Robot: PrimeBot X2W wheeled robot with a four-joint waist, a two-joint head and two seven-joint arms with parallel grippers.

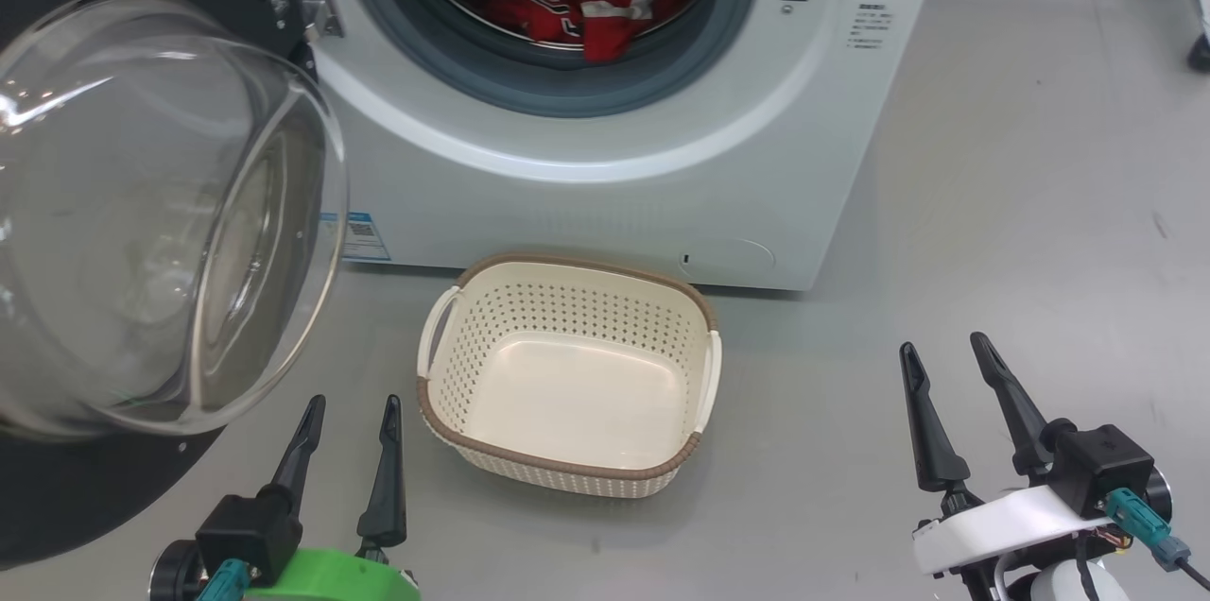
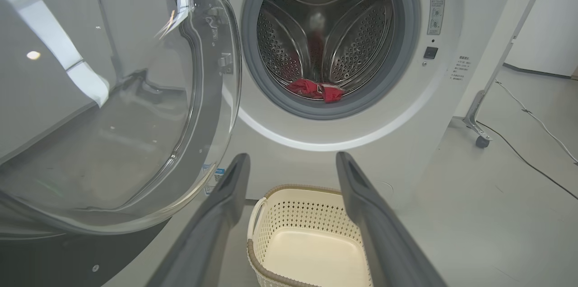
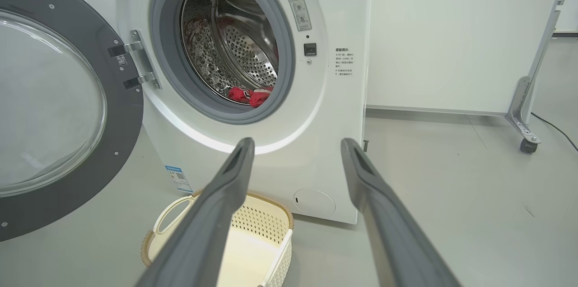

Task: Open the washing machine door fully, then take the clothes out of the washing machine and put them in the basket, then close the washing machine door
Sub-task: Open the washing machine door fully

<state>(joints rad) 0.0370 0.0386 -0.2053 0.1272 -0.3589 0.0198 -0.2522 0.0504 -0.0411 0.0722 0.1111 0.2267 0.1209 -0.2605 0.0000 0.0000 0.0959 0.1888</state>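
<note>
Here left pincer [image 1: 354, 401] and right pincer [image 1: 943, 342] gape empty; basket [image 1: 567, 308] lies lengthwise left-right

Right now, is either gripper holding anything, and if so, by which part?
Nothing is held. The left gripper and right gripper both stand open, fingers bare, low beside the basket; the clothes lie inside the washer.

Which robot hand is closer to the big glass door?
The left gripper, on the green wrist, right beside the washing machine door. The right gripper, white-wristed, sits past the basket.
</note>
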